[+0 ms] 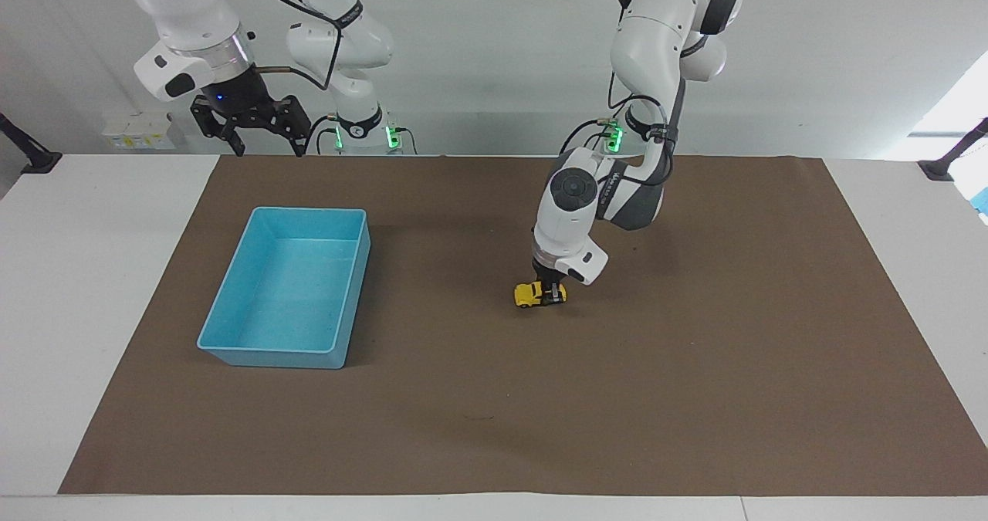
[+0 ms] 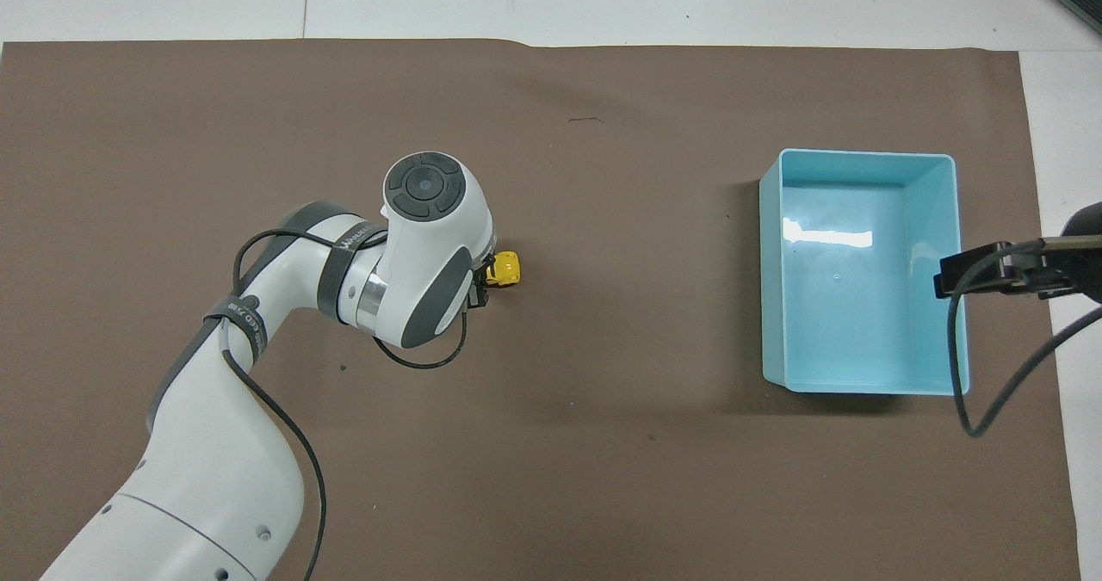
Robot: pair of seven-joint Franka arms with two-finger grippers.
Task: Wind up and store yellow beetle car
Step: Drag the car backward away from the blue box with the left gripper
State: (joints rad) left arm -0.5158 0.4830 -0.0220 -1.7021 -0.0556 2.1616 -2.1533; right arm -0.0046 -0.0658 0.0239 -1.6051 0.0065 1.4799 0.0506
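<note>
The yellow beetle car (image 1: 529,294) stands on the brown mat near the middle of the table. My left gripper (image 1: 550,296) points straight down and is shut on the end of the car that faces the left arm's end of the table. In the overhead view the left wrist hides most of the car (image 2: 504,268), and only its yellow end shows beside the left gripper (image 2: 480,283). My right gripper (image 1: 261,129) is open and empty, raised over the right arm's end of the table, where that arm waits.
An empty light blue bin (image 1: 272,354) sits on the mat toward the right arm's end of the table; it also shows in the overhead view (image 2: 861,156). The brown mat (image 1: 695,397) covers most of the white table.
</note>
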